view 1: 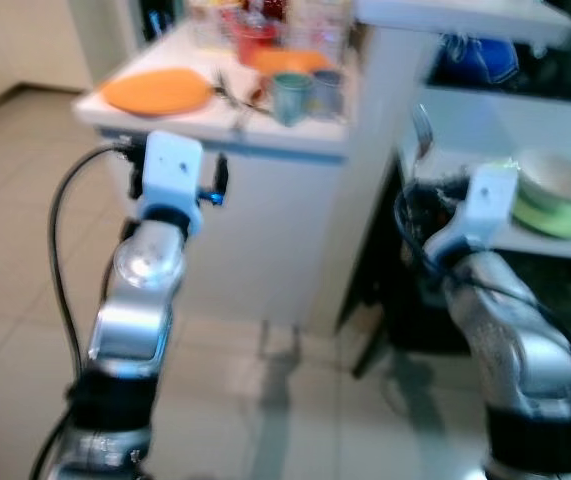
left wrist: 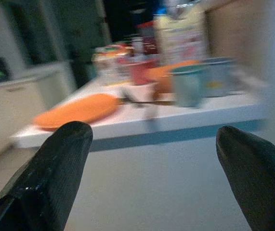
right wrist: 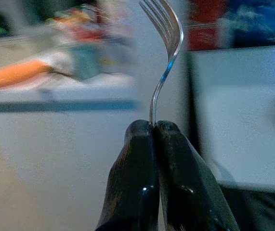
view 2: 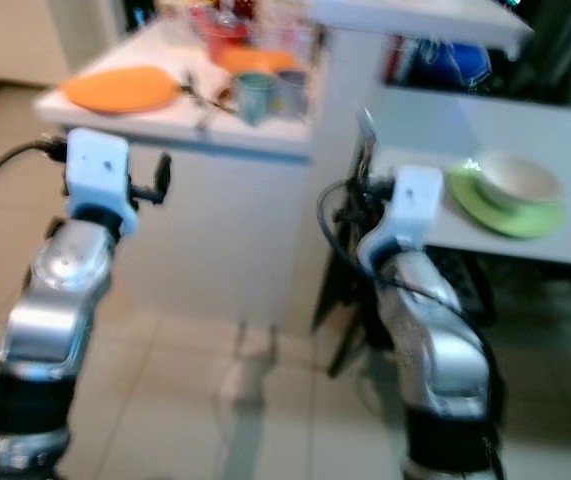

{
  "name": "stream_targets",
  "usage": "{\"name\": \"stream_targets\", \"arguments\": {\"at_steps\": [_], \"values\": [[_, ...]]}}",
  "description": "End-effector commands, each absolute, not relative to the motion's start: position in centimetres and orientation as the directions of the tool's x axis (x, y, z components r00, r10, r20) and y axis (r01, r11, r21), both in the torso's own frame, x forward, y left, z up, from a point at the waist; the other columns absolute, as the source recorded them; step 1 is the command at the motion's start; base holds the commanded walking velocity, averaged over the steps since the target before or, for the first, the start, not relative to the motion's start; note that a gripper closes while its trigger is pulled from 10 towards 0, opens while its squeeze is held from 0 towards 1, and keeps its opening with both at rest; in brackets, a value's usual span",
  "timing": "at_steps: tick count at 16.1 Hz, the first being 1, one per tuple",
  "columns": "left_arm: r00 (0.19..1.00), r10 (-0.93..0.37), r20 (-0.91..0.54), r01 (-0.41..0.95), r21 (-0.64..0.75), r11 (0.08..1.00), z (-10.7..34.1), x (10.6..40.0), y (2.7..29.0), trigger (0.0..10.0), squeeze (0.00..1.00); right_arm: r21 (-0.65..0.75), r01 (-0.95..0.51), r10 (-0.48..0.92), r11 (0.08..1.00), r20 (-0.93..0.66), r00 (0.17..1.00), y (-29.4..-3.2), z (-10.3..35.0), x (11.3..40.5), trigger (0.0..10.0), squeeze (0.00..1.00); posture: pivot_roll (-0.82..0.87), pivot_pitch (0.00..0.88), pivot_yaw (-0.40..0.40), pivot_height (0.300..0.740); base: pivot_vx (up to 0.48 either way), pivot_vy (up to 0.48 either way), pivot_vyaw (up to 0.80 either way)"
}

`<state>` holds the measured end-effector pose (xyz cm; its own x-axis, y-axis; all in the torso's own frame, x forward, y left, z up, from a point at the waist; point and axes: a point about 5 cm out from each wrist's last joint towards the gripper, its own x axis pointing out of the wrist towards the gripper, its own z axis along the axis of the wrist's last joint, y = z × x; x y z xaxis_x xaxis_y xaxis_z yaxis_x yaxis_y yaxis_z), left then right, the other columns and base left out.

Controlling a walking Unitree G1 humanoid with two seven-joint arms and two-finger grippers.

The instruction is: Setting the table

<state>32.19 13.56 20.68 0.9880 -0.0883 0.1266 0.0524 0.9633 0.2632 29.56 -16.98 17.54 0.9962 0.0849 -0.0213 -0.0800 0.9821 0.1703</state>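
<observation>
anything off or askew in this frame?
Nothing spilled or damaged that the blurred frames show. The right end effector is shut on a silver metal fork, tines up and pinched partway along the handle, so it may swivel. The left end effector is open before the white counter holding the orange round plate.

Two silver arms, white wrist blocks, black cables, glossy black-fingered right hand (right wrist: pixel 154 132).

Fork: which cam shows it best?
Right wrist view. The fork stands close and sharp, tines up, stem pinched in the shut right gripper. In both eye views it is a small blurred sliver above the right wrist, against the white table.
</observation>
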Motion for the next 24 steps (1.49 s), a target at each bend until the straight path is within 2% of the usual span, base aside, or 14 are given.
{"name": "stream_targets", "arguments": {"at_steps": [1, 6, 19, 24], "values": [[0.986, -0.089, 0.139, 0.047, 0.281, 0.959, 21.1, 32.3, 13.7, 10.0, 0.00, 0.165, -0.084, 0.080, 0.983, 0.034, 0.996, -17.1, 18.7, 29.7, 10.0, 0.00, 0.00, 0.000, -0.036, 0.740, 0.000, -0.349, 0.00], [0.987, -0.095, 0.133, 0.053, 0.290, 0.956, 21.2, 32.6, 14.1, 10.0, 0.00, 0.193, -0.074, 0.065, 0.978, 0.052, 0.997, -16.3, 18.6, 29.5, 10.0, 0.00, 0.00, 0.000, -0.001, 0.740, 0.000, -0.351, 0.00], [0.989, -0.082, 0.125, 0.041, 0.295, 0.955, 21.1, 32.2, 14.2, 10.0, 0.00, 0.208, -0.082, 0.072, 0.975, 0.056, 0.996, -15.8, 18.7, 29.5, 10.0, 0.00, 0.02, 0.000, -0.028, 0.740, 0.000, -0.352, 0.00], [0.989, -0.048, 0.138, 0.010, 0.267, 0.964, 21.2, 32.4, 14.1, 10.0, 0.00, 0.195, -0.076, 0.063, 0.978, 0.070, 0.996, -16.4, 19.2, 29.5, 10.0, 0.00, 0.01, 0.000, -0.026, 0.740, 0.000, -0.362, 0.00]]}}
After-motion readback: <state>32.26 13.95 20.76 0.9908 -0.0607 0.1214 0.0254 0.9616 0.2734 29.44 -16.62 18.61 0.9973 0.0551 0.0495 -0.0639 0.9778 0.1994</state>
